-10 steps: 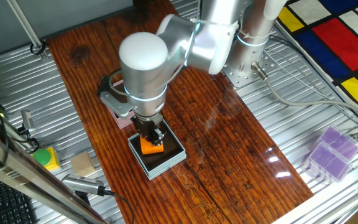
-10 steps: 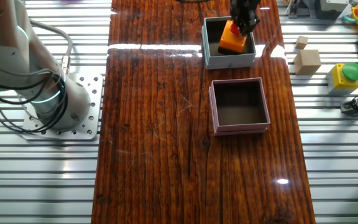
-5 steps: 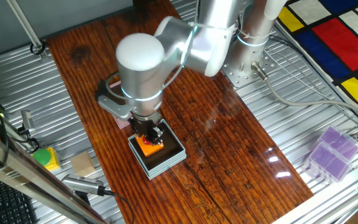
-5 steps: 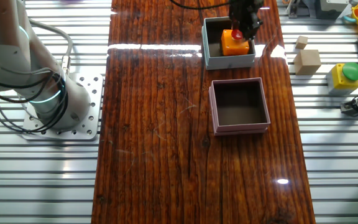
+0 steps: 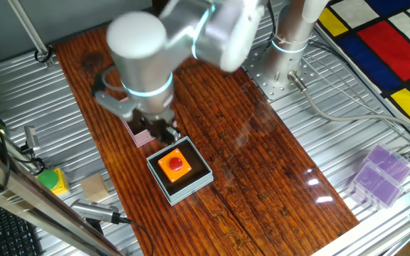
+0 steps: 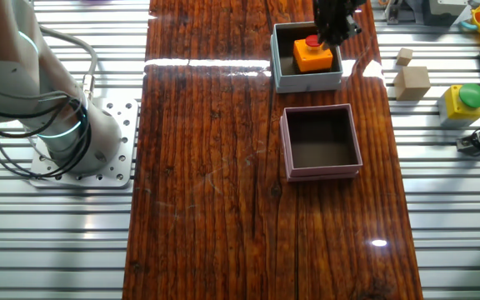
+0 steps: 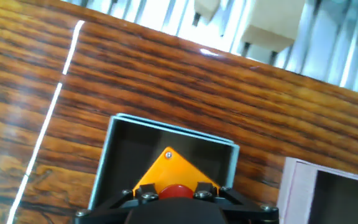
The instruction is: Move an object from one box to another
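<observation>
Since half a second earlier, your arm had pulled up and back from the light blue box (image 5: 181, 171), leaving the orange block (image 5: 175, 163) with its red button sitting by itself on the dark brown floor inside. A second ago that block was tilted between the fingers; here it lay flat, button up, toward the box's far side in the other fixed view (image 6: 313, 55). The pink box (image 6: 322, 142) stood open and held nothing, just beside the blue one on the wooden table (image 6: 215, 192); in one fixed view only a corner of it (image 5: 141, 136) showed beneath the arm.

Your gripper (image 5: 164, 130) hung above the edge of the blue box nearest the pink one, clear of the block and carrying nothing. How far the fingers stood apart you could not tell from either fixed view, both dark and blurred there (image 6: 333, 18). The hand view looked straight down on the blue box (image 7: 166, 134) with the block (image 7: 169, 168) partly hidden by the gripper's black body at the bottom edge. The arm's big white joint (image 5: 139, 50) leaned over the table, smeared by motion.

Off the wood, two pale wooden cubes (image 6: 412, 81) and a yellow box with a green button (image 6: 465, 100) rested on the metal slats.
</observation>
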`<act>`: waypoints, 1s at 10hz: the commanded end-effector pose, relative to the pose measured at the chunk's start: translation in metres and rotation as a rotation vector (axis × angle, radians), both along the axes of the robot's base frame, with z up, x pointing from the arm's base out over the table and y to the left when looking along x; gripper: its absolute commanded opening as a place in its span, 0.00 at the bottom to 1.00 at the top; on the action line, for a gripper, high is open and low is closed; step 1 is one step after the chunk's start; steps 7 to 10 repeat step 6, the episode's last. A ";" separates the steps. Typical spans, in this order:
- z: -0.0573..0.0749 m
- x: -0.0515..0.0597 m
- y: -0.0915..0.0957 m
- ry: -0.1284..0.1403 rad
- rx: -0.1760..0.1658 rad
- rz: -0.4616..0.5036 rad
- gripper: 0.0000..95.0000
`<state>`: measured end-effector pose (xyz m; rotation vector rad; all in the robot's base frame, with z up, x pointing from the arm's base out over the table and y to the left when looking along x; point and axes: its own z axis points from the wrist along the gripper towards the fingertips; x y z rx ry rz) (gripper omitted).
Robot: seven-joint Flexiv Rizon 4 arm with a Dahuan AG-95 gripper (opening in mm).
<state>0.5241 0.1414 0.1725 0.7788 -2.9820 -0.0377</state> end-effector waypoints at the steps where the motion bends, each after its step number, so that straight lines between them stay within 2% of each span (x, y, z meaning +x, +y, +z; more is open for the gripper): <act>1: 0.022 -0.036 -0.024 0.008 0.012 -0.051 0.00; 3: 0.039 -0.063 -0.034 0.021 -0.002 -0.089 0.00; 4: 0.047 -0.085 -0.041 0.023 -0.002 -0.090 0.00; 5: 0.050 -0.095 -0.043 0.023 0.001 -0.086 0.00; 6: 0.053 -0.102 -0.042 0.022 0.004 -0.086 0.00; 10: 0.053 -0.102 -0.042 0.022 0.004 -0.086 0.00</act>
